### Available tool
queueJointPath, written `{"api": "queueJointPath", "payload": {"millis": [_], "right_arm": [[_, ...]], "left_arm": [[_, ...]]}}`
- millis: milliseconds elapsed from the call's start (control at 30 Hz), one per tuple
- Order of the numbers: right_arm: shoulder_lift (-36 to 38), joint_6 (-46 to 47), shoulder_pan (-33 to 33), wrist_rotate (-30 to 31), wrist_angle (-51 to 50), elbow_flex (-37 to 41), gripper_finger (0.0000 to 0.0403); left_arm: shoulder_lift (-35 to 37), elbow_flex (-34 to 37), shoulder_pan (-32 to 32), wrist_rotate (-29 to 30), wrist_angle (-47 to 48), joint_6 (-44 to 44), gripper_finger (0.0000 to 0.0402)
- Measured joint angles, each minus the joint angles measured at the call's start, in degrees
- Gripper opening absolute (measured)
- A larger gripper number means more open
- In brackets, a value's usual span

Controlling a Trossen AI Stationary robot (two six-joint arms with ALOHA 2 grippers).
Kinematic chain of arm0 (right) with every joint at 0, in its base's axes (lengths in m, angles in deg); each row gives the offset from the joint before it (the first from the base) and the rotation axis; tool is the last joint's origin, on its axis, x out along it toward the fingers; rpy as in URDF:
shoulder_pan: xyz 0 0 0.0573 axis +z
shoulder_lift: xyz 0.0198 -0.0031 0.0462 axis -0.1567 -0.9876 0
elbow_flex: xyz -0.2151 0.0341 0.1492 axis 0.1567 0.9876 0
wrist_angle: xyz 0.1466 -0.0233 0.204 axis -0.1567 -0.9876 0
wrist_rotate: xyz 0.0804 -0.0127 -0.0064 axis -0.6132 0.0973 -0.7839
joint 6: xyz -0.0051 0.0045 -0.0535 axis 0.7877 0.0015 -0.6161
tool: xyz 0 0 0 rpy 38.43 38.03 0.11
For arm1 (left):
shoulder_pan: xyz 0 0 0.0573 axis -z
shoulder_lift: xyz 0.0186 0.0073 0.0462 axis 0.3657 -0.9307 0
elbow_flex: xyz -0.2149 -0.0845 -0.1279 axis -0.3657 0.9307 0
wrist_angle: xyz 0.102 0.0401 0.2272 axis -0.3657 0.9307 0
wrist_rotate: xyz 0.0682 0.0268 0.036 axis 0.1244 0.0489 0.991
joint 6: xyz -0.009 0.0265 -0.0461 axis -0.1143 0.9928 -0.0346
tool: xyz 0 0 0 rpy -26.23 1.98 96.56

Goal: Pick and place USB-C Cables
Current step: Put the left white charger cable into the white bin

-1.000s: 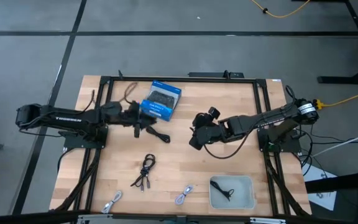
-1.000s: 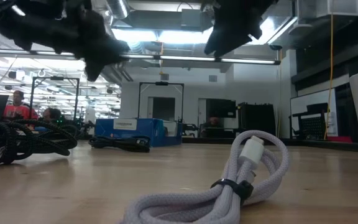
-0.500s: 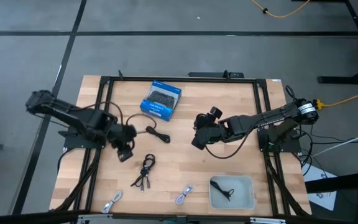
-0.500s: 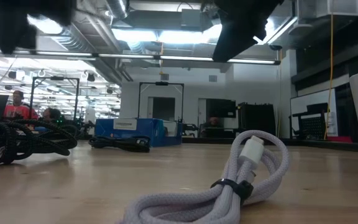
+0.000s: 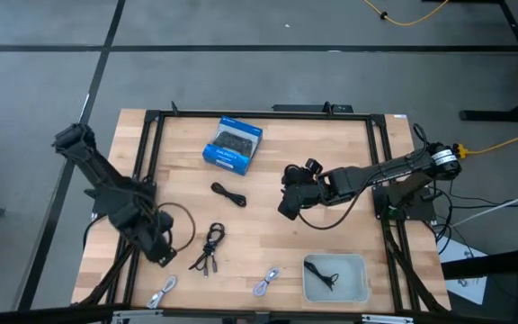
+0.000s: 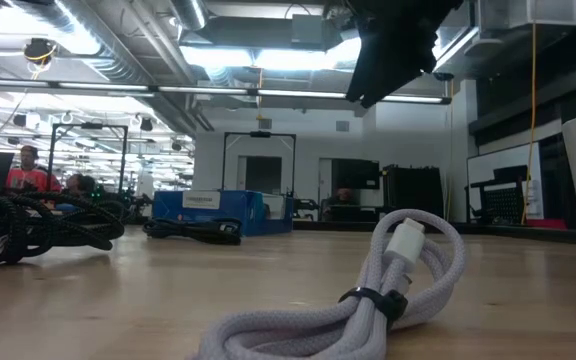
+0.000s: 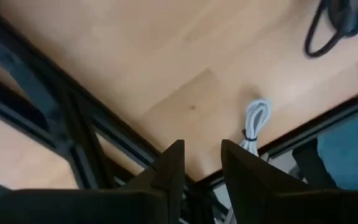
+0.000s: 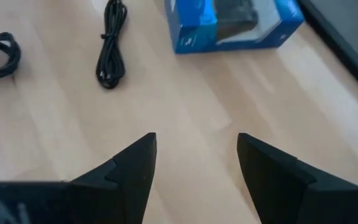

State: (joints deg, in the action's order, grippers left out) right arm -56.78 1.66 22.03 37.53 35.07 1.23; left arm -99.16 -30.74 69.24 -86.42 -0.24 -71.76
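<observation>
The landmark here is the blue cardboard box, which lies on the light wooden table near its far edge. Far to the left of this box and nearer to the front edge, the left gripper hangs over the black metal frame at the left side of the table; its two dark fingers stand only a little apart, with nothing between them. Just beyond these fingers, in the left wrist view, a light grey bundled USB-C cable lies close to the front edge, well in front of the box and to its left. A larger black bundled cable lies in front of the box, between it and the front edge. A small black bundled cable lies on the wood just in front of the box. A second light grey bundled cable lies at the front edge, in front of the box and a little to its right. To the right of the box, the right gripper hangs above the table with its jaws partly open and empty, pointing toward the box. Far to the right of the box and near the front edge stands a pale grey plastic tray, and one more black cable lies inside it.
</observation>
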Motion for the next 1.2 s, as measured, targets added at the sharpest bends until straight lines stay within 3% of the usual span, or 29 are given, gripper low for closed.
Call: {"api": "queueJointPath", "payload": {"millis": [100,267,633,1200], "right_arm": [[0.0,1.4,0.0,-0.5,-0.3,0.0,0.0228],[0.0,2.8,0.0,-0.5,-0.1,0.0,0.0228],[0.0,4.3,0.1,-2.1,-0.2,0.0,0.0228],[0.0,4.2,0.5,-6.5,-1.2,0.0,0.0228]], "left_arm": [[-3.8,0.0,3.8,0.5,-3.3,-4.9,0.0098],[-9.9,0.0,7.0,0.3,-9.2,-5.3,0.0098],[-21.8,0.0,8.0,0.4,-29.0,-3.5,0.0098],[-31.8,-0.5,7.7,0.1,-29.0,-3.3,0.0093]]}}
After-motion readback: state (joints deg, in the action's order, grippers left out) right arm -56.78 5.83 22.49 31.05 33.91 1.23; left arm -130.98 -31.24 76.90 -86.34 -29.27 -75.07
